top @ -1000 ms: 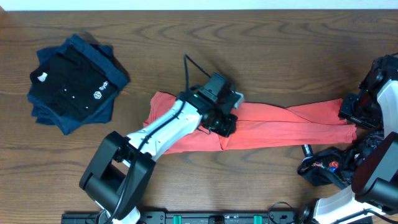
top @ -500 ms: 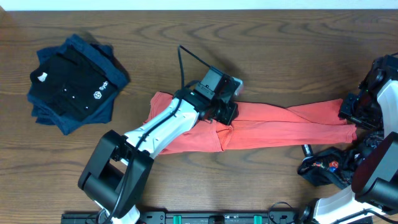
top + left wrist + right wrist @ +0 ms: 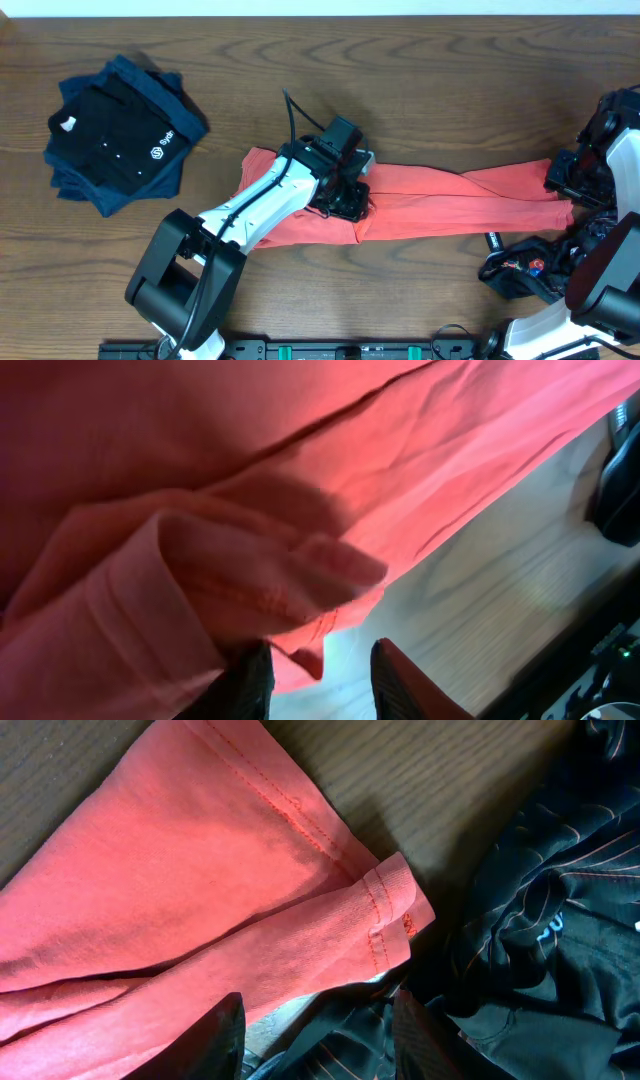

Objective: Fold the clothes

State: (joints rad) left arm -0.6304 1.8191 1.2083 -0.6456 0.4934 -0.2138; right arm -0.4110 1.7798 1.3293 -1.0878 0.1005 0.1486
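The coral-red T-shirt (image 3: 450, 205) lies stretched in a long band across the table's middle. My left gripper (image 3: 345, 200) sits low over its folded middle. In the left wrist view the gripper (image 3: 320, 685) is open, and a small corner of the red shirt (image 3: 350, 460) and bare table show between its fingers. My right gripper (image 3: 562, 183) is at the shirt's right end. In the right wrist view the gripper (image 3: 318, 1040) is open beside the red hem (image 3: 385, 905), with dark cloth of the black jersey (image 3: 540, 920) showing between its fingers.
A stack of navy and black shirts (image 3: 115, 130) lies folded at the far left. The black jersey with red lines (image 3: 520, 270) is crumpled at the front right, close under the right arm. Wooden table (image 3: 420, 90) surrounds the shirt.
The left gripper's jaws have widened and let the red fold go; it shifted slightly to the left. The right arm has not moved.
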